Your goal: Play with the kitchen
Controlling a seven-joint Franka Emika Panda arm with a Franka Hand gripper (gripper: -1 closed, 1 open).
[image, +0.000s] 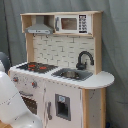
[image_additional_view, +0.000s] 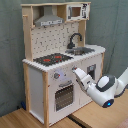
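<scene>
The kitchen [image: 75, 100] is a tall toy of pale wood and white panels, seen in both exterior views. It has a black-red hob [image_additional_view: 52, 59], a grey sink [image_additional_view: 82, 50], a black tap [image_additional_view: 75, 39] and a windowed oven door [image_additional_view: 65, 96]. My gripper [image_additional_view: 75, 71] reaches in from the second exterior view's right. Its tip is at the kitchen's front panel, just right of the knobs [image_additional_view: 57, 76] and above the oven door. In the first exterior view only my white arm [image: 14, 105] shows at the lower left, covering part of the kitchen's front.
A toy microwave [image: 70, 24] and a grey hood [image: 40, 29] sit on the top shelf. A grey curtain [image: 115, 45] hangs behind. The kitchen stands on a wooden surface [image_additional_view: 20, 119]. My arm's wrist with its blue ring [image_additional_view: 107, 89] hangs to the right.
</scene>
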